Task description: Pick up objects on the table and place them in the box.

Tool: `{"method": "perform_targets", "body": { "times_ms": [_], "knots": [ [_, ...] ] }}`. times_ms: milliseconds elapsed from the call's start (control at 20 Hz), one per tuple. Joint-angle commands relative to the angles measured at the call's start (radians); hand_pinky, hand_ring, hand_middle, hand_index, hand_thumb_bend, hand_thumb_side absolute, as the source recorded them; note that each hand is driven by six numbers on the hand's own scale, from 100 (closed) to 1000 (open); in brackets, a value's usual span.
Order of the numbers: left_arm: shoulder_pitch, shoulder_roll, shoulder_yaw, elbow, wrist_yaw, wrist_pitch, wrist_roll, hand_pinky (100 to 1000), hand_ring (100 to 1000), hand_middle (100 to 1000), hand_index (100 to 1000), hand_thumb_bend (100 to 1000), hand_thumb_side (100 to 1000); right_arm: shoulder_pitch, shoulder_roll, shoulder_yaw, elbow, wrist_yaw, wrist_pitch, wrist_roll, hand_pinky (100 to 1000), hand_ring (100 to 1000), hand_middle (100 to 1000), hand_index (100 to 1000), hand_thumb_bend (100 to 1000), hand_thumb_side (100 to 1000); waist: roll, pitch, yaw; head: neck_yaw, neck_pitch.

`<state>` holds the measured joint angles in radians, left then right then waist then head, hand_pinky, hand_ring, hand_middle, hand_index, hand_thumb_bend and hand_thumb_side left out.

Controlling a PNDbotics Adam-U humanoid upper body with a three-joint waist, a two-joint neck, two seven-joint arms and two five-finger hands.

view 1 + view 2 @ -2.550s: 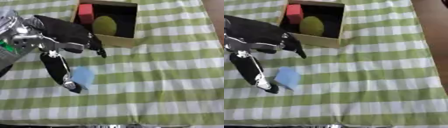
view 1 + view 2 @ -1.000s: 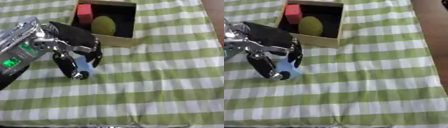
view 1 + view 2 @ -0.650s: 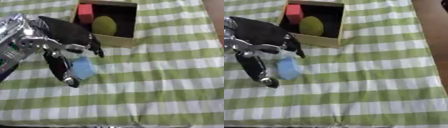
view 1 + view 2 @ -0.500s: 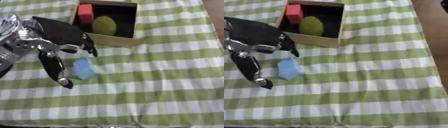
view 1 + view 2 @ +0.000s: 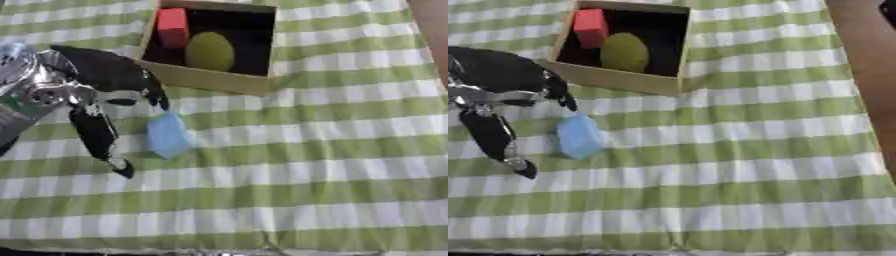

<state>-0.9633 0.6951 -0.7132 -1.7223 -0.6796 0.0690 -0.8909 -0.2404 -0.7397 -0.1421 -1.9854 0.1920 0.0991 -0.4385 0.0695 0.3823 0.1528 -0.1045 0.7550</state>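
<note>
A green-and-white checked cloth is covering the tabletop, its stripes crossing in paler and deeper greens. A bare brown strip of tabletop is showing along the right edge. The tan cardboard box is showing a dark, nearly black inside, where a red block and a yellow-green rounded object are lying. A light blue block is standing out against the checks. The left hand is appearing mostly black, with shiny silver metal at its joints and a small spot of green on its silver part.
</note>
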Motion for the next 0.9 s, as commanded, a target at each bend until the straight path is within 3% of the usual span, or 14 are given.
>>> {"method": "perform_targets", "body": {
  "times_ms": [50, 350, 500, 650, 750, 900],
  "knots": [
    [-0.016, -0.011, -0.004, 0.032, -0.018, 0.025, 0.015, 822, 814, 712, 856, 784, 459, -0.007, -0.012, -0.015, -0.015, -0.007, 0.001, 0.003, 869, 891, 556, 827, 100, 474, 0.011, -0.025, -0.002, 0.004, 0.001],
    [-0.024, -0.048, -0.026, 0.104, -0.024, 0.045, 0.032, 761, 770, 639, 800, 700, 483, -0.008, -0.005, -0.015, -0.015, -0.015, 0.002, 0.007, 870, 892, 556, 827, 100, 476, 0.013, -0.023, -0.005, 0.008, 0.0],
    [-0.024, -0.059, -0.027, 0.124, -0.016, 0.061, 0.048, 724, 730, 573, 734, 574, 490, -0.008, -0.001, -0.016, -0.015, -0.016, 0.004, 0.008, 870, 892, 555, 827, 100, 477, 0.013, -0.022, -0.007, 0.008, -0.001],
    [-0.023, -0.061, -0.023, 0.115, 0.008, 0.078, 0.059, 712, 706, 550, 710, 522, 492, -0.006, 0.002, -0.018, -0.015, -0.016, 0.008, 0.009, 870, 893, 555, 827, 100, 478, 0.013, -0.022, -0.007, 0.009, -0.002],
    [-0.023, -0.061, -0.02, 0.103, 0.025, 0.087, 0.061, 700, 678, 525, 681, 470, 484, -0.005, 0.003, -0.018, -0.015, -0.017, 0.01, 0.01, 870, 893, 555, 827, 100, 478, 0.013, -0.022, -0.007, 0.009, -0.001],
    [-0.024, -0.06, -0.013, 0.081, 0.052, 0.102, 0.058, 677, 625, 483, 633, 356, 400, -0.005, 0.005, -0.019, -0.015, -0.016, 0.012, 0.01, 870, 893, 554, 827, 100, 479, 0.012, -0.023, -0.007, 0.009, -0.001]
  ]
}}
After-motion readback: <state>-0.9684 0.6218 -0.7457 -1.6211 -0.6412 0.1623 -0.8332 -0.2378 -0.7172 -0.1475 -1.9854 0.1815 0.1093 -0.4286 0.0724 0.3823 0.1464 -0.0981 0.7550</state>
